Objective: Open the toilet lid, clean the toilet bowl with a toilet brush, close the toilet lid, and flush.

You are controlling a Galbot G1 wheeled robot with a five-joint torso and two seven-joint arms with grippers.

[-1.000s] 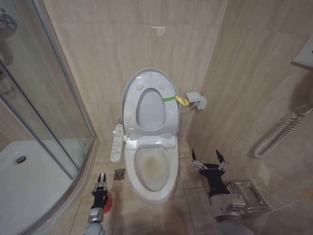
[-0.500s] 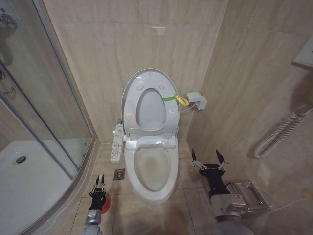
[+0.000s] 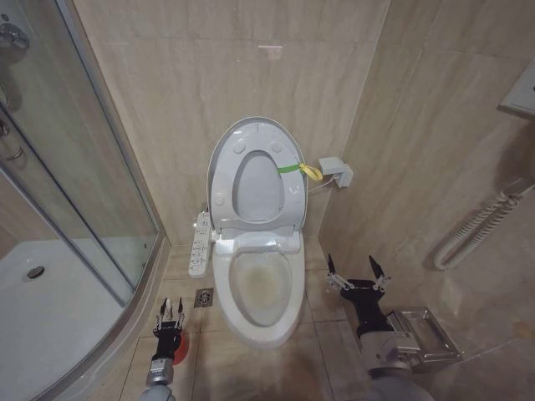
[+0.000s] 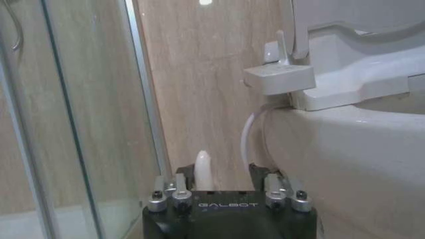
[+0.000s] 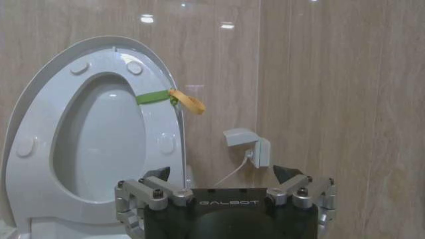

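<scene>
Beige tiled walls and floor surround the toilet bowl (image 3: 261, 288) from my head view, its toilet lid (image 3: 255, 171) standing upright against the wall, my left gripper (image 3: 170, 315) low over the red brush holder (image 3: 182, 347), and my right gripper (image 3: 355, 274) spread wide, holding nothing, right of the bowl. My left wrist view shows the toilet brush (image 4: 202, 170) handle tip between my open fingers (image 4: 180, 185), beside the bowl's outer wall. My right wrist view faces the raised lid with its green-yellow band (image 5: 169, 98).

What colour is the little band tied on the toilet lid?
The band on the toilet lid is green, with a yellow tail; the right wrist view shows it best.
</scene>
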